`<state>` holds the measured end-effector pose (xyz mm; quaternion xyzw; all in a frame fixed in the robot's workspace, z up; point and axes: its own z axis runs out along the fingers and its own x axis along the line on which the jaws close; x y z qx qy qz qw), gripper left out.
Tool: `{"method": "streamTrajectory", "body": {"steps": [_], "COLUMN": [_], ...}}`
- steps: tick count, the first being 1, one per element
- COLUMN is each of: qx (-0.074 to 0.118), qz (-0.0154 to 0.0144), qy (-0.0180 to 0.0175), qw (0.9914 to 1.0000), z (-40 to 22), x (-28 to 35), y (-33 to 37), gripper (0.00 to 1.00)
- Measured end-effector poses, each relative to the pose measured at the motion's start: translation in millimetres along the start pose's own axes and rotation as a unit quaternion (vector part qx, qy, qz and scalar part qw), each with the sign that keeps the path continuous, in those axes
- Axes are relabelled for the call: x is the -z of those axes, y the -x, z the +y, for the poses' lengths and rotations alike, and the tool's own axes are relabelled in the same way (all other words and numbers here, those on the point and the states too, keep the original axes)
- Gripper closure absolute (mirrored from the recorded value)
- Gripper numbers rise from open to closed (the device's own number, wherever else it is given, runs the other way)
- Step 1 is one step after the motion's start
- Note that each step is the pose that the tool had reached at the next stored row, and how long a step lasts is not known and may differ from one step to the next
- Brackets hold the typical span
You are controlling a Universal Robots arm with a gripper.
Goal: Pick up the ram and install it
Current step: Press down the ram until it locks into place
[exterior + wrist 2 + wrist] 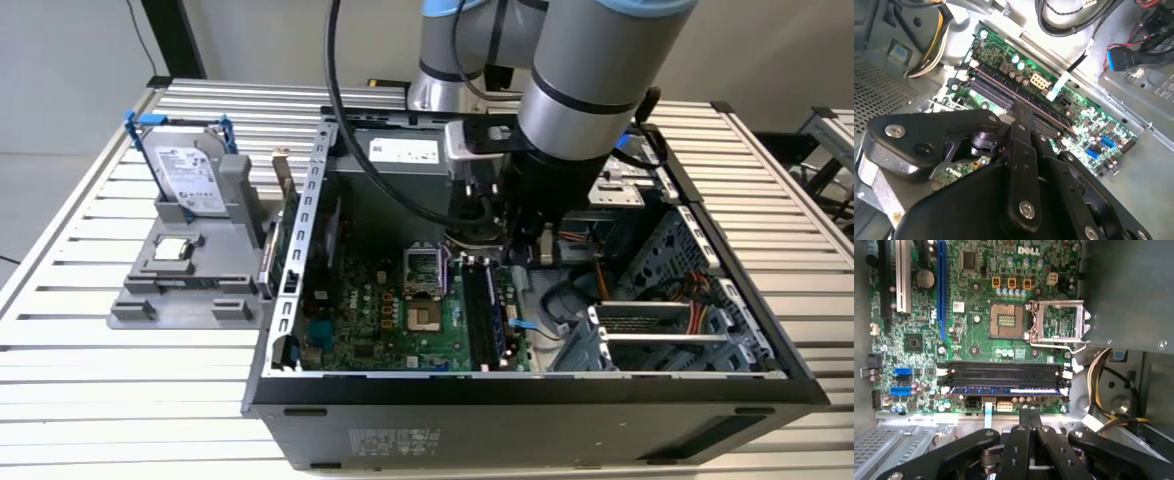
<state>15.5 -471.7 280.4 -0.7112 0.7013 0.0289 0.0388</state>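
The ram (1004,389) is a long narrow stick standing on edge in the memory slot nearest the motherboard's (919,315) edge, beside three bare black slots (1004,372). In the second wrist view the ram (989,80) shows as a thin brown line across the board. My gripper (1028,414) (1021,114) is shut, its fingertips together over the middle of the stick's top edge. The fingers close along the stick's length, not across it. Contact cannot be made out. In the exterior view the gripper (518,258) hangs inside the open computer case over the slots.
A hard drive (187,170) and a processor chip (171,250) rest on a grey stand (187,300) outside the case, at the exterior view's left. The processor socket (1004,320) lies open. Cable bundles (1104,410) and a drive cage (667,330) crowd the slots' far side.
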Motion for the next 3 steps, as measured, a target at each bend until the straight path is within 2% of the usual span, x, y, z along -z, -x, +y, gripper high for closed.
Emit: {"method": "streamTrajectory", "body": {"steps": [3], "qx": [0.0], "qz": [0.0], "qy": [0.0], "qw": [1.0], "z": [0.0], "x": [0.3], "y": [0.0], "gripper": [1.0]}}
